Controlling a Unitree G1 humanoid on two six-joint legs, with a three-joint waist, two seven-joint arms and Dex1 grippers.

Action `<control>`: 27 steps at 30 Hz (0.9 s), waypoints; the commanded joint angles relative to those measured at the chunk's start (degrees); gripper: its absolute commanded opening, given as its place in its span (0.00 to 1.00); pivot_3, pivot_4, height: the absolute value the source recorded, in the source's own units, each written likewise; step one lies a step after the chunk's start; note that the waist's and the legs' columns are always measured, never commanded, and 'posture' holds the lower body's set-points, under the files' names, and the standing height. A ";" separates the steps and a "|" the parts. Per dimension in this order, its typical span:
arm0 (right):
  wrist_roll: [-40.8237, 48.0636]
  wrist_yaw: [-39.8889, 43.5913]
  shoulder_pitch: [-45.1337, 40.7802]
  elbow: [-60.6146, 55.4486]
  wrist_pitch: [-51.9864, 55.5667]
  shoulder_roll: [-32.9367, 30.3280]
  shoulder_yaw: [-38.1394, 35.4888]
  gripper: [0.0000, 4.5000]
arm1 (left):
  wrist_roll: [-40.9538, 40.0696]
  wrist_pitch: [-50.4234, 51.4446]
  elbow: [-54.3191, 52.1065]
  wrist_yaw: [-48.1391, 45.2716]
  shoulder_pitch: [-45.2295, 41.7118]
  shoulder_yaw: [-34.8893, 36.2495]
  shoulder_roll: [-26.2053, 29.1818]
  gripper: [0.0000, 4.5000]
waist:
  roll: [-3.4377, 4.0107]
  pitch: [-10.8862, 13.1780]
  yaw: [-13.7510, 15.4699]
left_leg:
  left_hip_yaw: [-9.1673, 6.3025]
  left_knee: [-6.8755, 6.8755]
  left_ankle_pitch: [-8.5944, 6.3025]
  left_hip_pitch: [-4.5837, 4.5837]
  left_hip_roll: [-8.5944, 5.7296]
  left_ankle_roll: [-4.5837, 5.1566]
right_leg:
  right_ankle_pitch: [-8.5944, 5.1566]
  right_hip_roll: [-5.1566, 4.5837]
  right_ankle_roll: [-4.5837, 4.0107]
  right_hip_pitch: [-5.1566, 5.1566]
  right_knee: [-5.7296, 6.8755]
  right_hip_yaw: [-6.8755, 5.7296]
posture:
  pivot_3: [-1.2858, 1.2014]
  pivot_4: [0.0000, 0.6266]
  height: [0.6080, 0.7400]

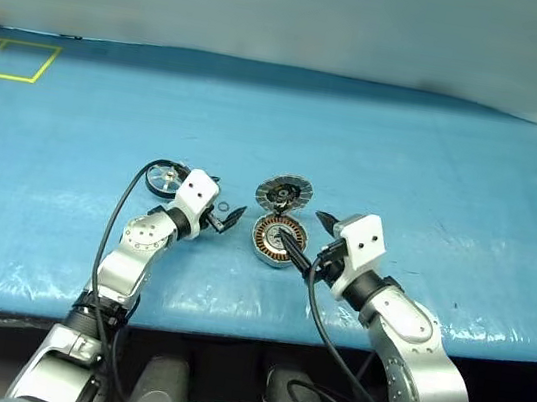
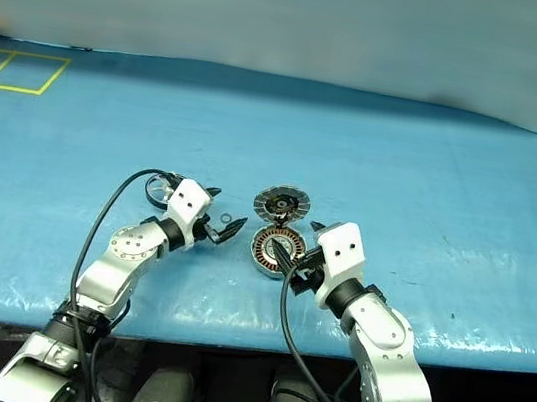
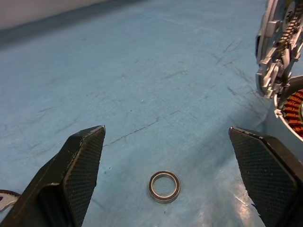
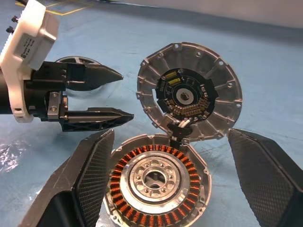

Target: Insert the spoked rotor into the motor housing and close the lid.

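Blue table cover [image 1: 406, 161] with the motor housing [image 1: 276, 241] sitting near the front edge, lid [image 1: 281, 195] swung up and open, standing tilted on its hinge at the housing's far rim, inner face with silver segments and dark centre turned toward the robot. Copper coils ring a silver centre inside the housing, clear in the right wrist view, nothing seated in it yet. Spoked rotor [image 1: 162, 180] lies flat on the cover well to the left of the housing, just behind the left arm's wrist, partly hidden by it and by the black cable. Small thin metal ring [image 3: 164, 186] lies loose on the cover between the rotor and the housing, just beside the left fingertips. Left gripper [image 1: 228, 217] has jaws spread wide, empty, pointing right toward the housing, hanging low over the cover with the ring between its two fingers [image 3: 78, 165] in the wrist view; touching the ring or not, cannot tell, looks apart. Right gripper [image 1: 306, 235] also spread wide, holding nothing, fingers straddling the right side of the housing, one finger tip over the housing's silver centre in the head views; contact cannot be told. Both grippers face each other across the housing. Yellow tape square [image 1: 12, 60] sits at the far left of the cover, well apart from everything.
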 commanded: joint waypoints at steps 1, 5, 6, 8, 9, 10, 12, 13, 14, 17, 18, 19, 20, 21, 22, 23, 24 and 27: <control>1.35 -1.34 -0.07 -2.08 -1.12 -0.55 -1.00 0.89 | 1.90 2.11 0.87 1.01 -0.98 -1.36 -0.93 1.00 | 0.00 0.00 0.02 | 0.00 -0.01 0.00 0.00 0.00 0.00 | 0.00 0.00 -0.01 0.01 -0.01 0.00 | 0.52 0.24 1.00; 1.78 -2.64 0.12 -2.06 -1.05 -0.90 -0.90 0.89 | 3.75 4.73 0.14 0.93 0.36 -3.45 -1.23 1.00 | 0.00 -0.01 0.09 | -0.02 -0.06 -0.01 -0.02 -0.01 0.01 | 0.01 -0.01 -0.04 -0.01 -0.02 0.00 | 0.52 0.24 1.00; 1.88 -2.84 0.16 -2.04 -1.12 -1.04 -0.85 0.89 | 3.89 4.90 -0.29 0.60 0.72 -3.79 -1.16 1.00 | 0.01 -0.02 0.10 | -0.02 -0.07 0.00 -0.02 -0.01 0.01 | 0.02 -0.02 -0.06 0.00 -0.03 -0.01 | 0.52 0.24 1.00; 1.95 -3.32 0.19 -1.53 -1.13 -1.32 -0.75 0.89 | 5.00 6.21 -0.31 0.86 1.51 -4.76 -0.92 1.00 | 0.01 -0.02 0.10 | -0.02 -0.07 0.00 -0.01 -0.01 0.01 | 0.01 -0.02 -0.06 0.01 -0.02 0.00 | 0.52 0.24 1.00; 1.98 -3.52 0.15 -1.36 -1.10 -1.48 -0.67 0.89 | 5.07 7.73 -0.38 0.99 1.74 -4.84 -0.97 1.00 | 0.01 -0.04 0.09 | -0.02 -0.06 0.00 0.01 -0.01 0.01 | 0.01 -0.02 -0.05 0.04 -0.03 0.00 | 0.52 0.24 1.00; 2.04 -3.69 0.08 -1.22 -1.07 -1.61 -0.60 0.89 | 5.07 8.78 -0.43 1.06 1.85 -4.85 -1.01 1.00 | 0.00 -0.05 0.09 | -0.02 -0.06 0.00 0.04 -0.01 0.01 | -0.01 -0.02 -0.02 0.06 -0.02 0.00 | 0.52 0.24 1.00; 2.17 -3.83 -0.18 -1.21 -1.02 -2.14 -0.40 0.89 | 4.83 10.30 -1.14 0.78 2.17 -4.86 -0.85 1.00 | 0.00 -0.08 0.09 | -0.02 -0.04 0.00 0.07 -0.01 0.01 | -0.04 -0.02 0.03 0.08 -0.01 0.00 | 0.52 0.24 1.00; 2.30 -3.87 -0.30 -1.23 -0.98 -2.36 -0.32 0.89 | 4.94 10.93 -1.47 0.74 2.33 -4.95 -0.63 1.00 | 0.00 -0.10 0.06 | -0.02 -0.04 0.00 0.08 -0.01 0.01 | -0.09 -0.02 0.11 0.10 -0.01 0.00 | 0.52 0.24 1.00; 2.38 -3.85 -0.41 -1.24 -0.96 -2.67 -0.19 0.89 | 5.03 11.53 -1.83 0.73 2.57 -4.96 -0.40 1.00 | 0.00 -0.12 0.05 | -0.02 -0.04 0.00 0.09 -0.01 0.01 | -0.09 -0.01 0.12 0.11 -0.01 0.00 | 0.52 0.24 1.00; 2.58 -3.96 -0.59 -1.16 -0.98 -3.19 0.02 0.89 | 4.75 13.21 -3.07 0.22 3.59 -4.94 0.31 1.00 | 0.00 -0.16 0.03 | -0.02 -0.04 0.00 0.13 0.00 0.01 | -0.09 -0.01 0.12 0.13 -0.01 0.00 | 0.52 0.24 1.00; 2.64 -4.01 -0.62 -1.12 -1.01 -3.29 0.07 0.89 | 4.76 13.86 -3.43 0.08 4.05 -5.05 0.61 1.00 | 0.00 -0.19 0.02 | -0.02 -0.04 0.00 0.13 0.00 0.01 | -0.09 -0.01 0.12 0.13 -0.01 0.00 | 0.52 0.24 1.00; 2.68 -4.05 -0.65 -1.09 -1.03 -3.37 0.11 0.89 | 4.80 14.34 -3.69 0.01 4.36 -5.14 0.81 1.00 | 0.00 -0.22 0.01 | -0.02 -0.05 0.00 0.13 0.00 0.01 | -0.09 -0.01 0.11 0.13 -0.01 0.00 | 0.52 0.24 1.00; 2.68 -4.12 -0.68 -1.05 -1.08 -3.44 0.18 0.89 | 5.09 14.48 -3.95 -0.10 4.78 -5.49 1.10 1.00 | 0.00 -0.23 0.01 | -0.02 -0.06 0.00 0.14 0.00 0.01 | -0.09 -0.01 0.11 0.13 -0.01 0.00 | 0.52 0.24 1.00; 2.73 -4.20 -0.77 -0.98 -1.08 -3.45 0.23 0.89 | 5.19 14.76 -4.14 -0.07 5.03 -5.62 1.15 1.00 | 0.00 -0.24 0.02 | -0.02 -0.06 0.00 0.15 0.00 0.01 | -0.10 -0.01 0.11 0.14 -0.01 0.00 | 0.52 0.24 1.00; 2.73 -4.28 -0.85 -0.88 -1.12 -3.48 0.35 0.89 | 5.15 15.03 -4.24 -0.10 5.13 -5.67 1.14 1.00 | 0.00 -0.26 0.02 | -0.02 -0.06 0.00 0.16 0.00 0.01 | -0.10 -0.01 0.11 0.15 -0.01 0.00 | 0.52 0.24 1.00; 2.74 -4.37 -0.94 -0.76 -1.18 -3.54 0.48 0.89 | 5.04 15.15 -4.22 -0.08 5.13 -5.60 1.05 1.00 | -0.01 -0.30 0.03 | -0.01 -0.06 0.00 0.18 0.00 0.01 | -0.10 -0.01 0.11 0.17 -0.01 0.00 | 0.52 0.24 1.00; 2.76 -4.42 -1.00 -0.66 -1.21 -3.64 0.61 0.89 | 4.90 15.41 -3.98 0.24 4.93 -5.35 0.74 1.00 | -0.02 -0.33 0.03 | -0.01 -0.05 0.00 0.20 0.00 0.01 | -0.10 -0.01 0.11 0.19 -0.01 0.00 | 0.52 0.24 1.00; 2.91 -4.61 -1.17 -0.47 -1.27 -3.99 0.86 0.89 | 3.97 16.49 -3.79 0.46 4.43 -4.74 -0.19 1.00 | -0.02 -0.40 0.04 | -0.01 -0.05 0.00 0.23 0.00 0.01 | -0.12 -0.01 0.13 0.21 -0.01 0.00 | 0.52 0.24 1.00</control>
